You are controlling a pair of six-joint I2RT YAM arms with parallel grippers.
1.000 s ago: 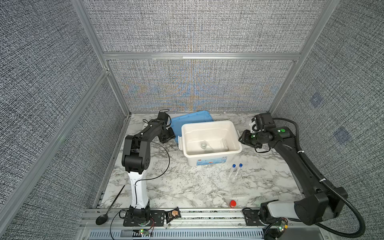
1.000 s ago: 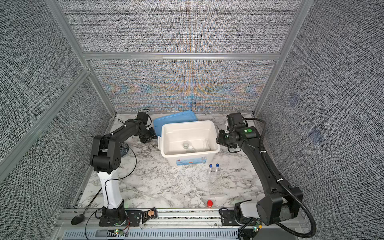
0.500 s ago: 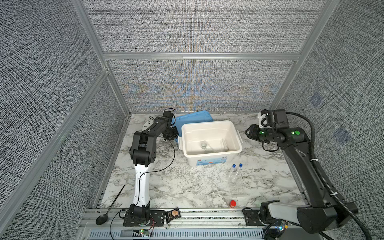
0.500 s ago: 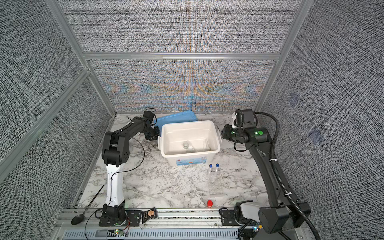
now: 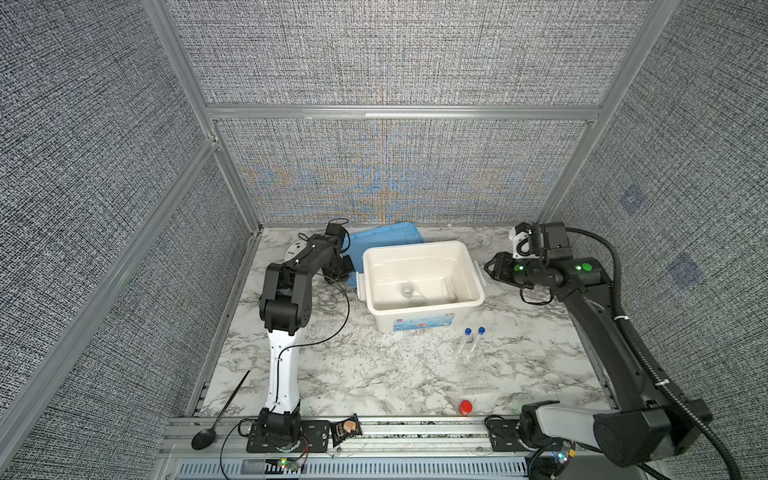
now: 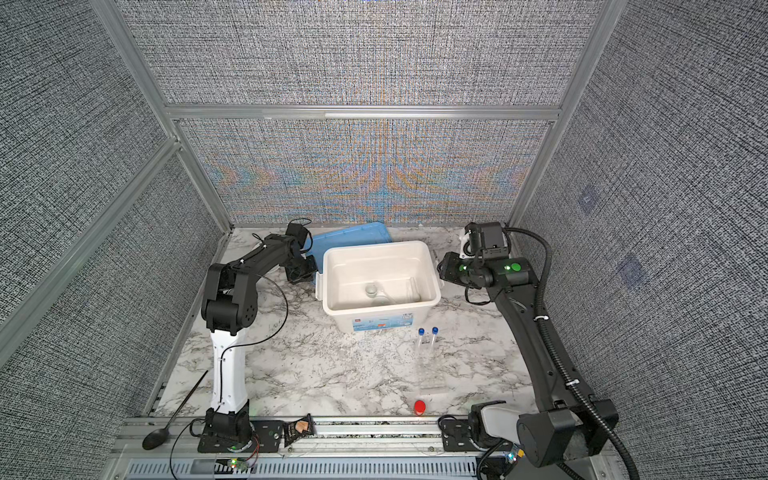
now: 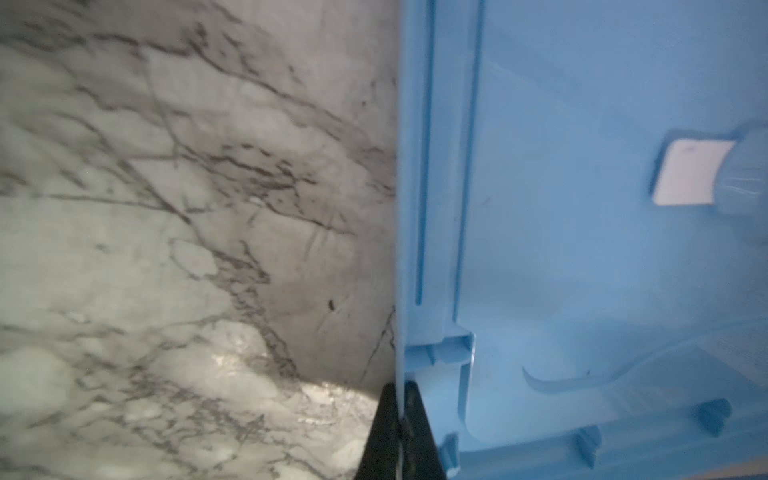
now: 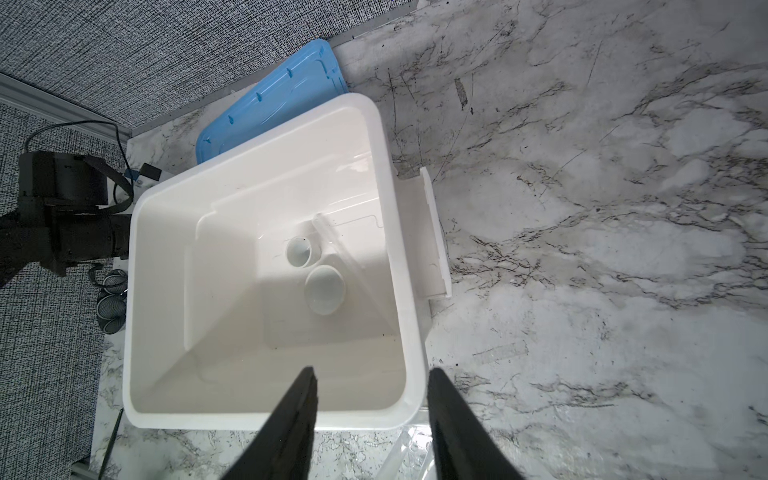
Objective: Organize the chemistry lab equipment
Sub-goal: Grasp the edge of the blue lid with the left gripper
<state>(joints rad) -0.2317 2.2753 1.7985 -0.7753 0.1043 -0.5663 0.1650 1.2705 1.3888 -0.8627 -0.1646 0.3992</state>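
Blue-capped tubes [image 5: 468, 337]: two slim clear tubes lie side by side on the surface [image 5: 332, 374], at 5 o'clock from the white bin [image 5: 386, 320] and just in front of it. In both top views their caps point to 12 o'clock.
Round pieces [image 8: 325, 289]: two small pale round pieces rest on the floor of the bin and touch each other. What exactly they are I cannot tell.
White bin: it stands open, near the back middle of the surface.
Blue lid [image 5: 382, 237]: it lies at 11 o'clock from the bin and is partly hidden behind the bin's back corner.
Left claw [image 7: 400, 415]: it is closed together on the thin edge of the blue lid, one finger on each side of the rim. In a top view it sits at 9 o'clock from the bin [image 5: 344, 270].
Right claw [image 8: 372, 372]: the fingers stand apart and hold nothing. It hangs at 3 o'clock from the bin [image 5: 490, 268], close to the bin's side wall.
Red cap [image 5: 466, 407]: it lies alone at 6 o'clock, near the front edge.
Black spoon [image 5: 220, 411]: it lies at 7 o'clock, half over the front rail.
Snack packet [image 5: 345, 430]: it lies on the front rail, between the two arm bases.
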